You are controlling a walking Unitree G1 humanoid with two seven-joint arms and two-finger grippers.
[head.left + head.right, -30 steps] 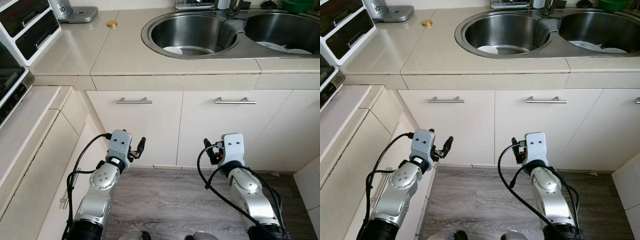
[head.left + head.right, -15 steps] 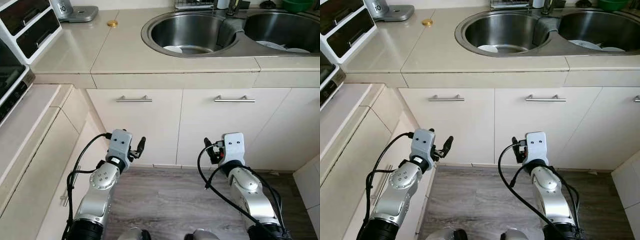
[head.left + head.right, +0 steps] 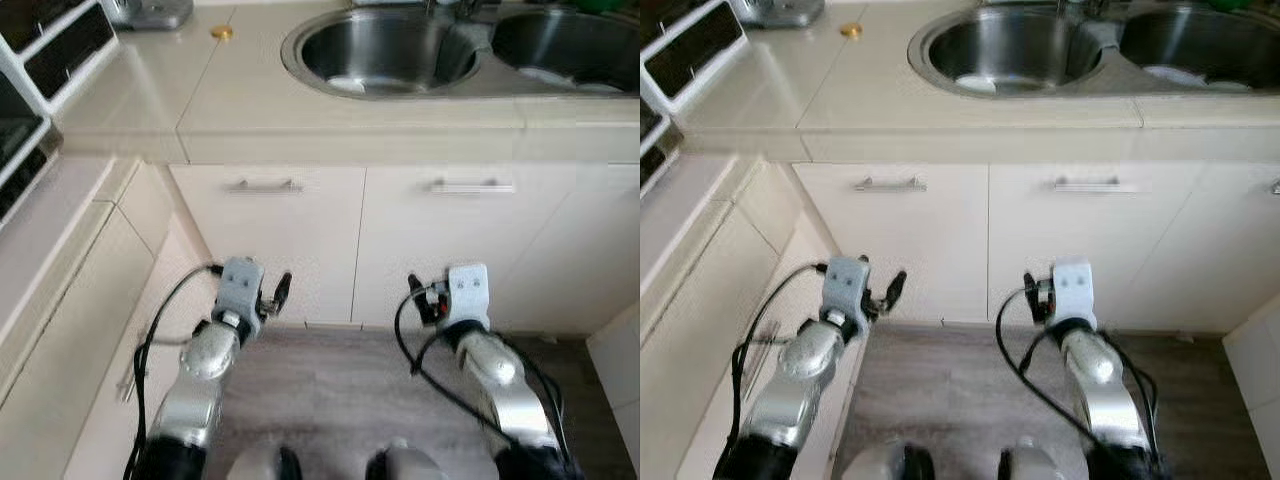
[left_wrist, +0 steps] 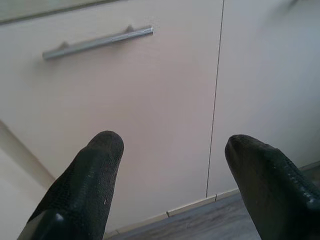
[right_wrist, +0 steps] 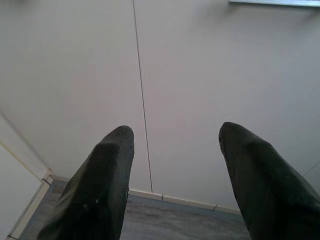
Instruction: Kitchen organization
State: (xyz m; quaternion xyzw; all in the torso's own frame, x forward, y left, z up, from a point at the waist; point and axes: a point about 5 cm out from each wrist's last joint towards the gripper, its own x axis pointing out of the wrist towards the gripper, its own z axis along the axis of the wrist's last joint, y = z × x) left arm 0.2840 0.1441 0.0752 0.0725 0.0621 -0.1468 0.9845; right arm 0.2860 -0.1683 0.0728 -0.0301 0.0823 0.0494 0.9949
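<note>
A cream countertop ran across twelve o'clock, a gold cap at eleven, a double steel sink holding plates at one. Below, left gripper and right gripper hung over grey wood floor, jaws parted, empty.

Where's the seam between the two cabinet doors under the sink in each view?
Left eye: door seam runs down below the sink.
Right eye: same, mid-picture.
Left wrist: between the black fingers, nearer one.
Right wrist: between the fingers.
Shared landmark: floor at its foot.
</note>
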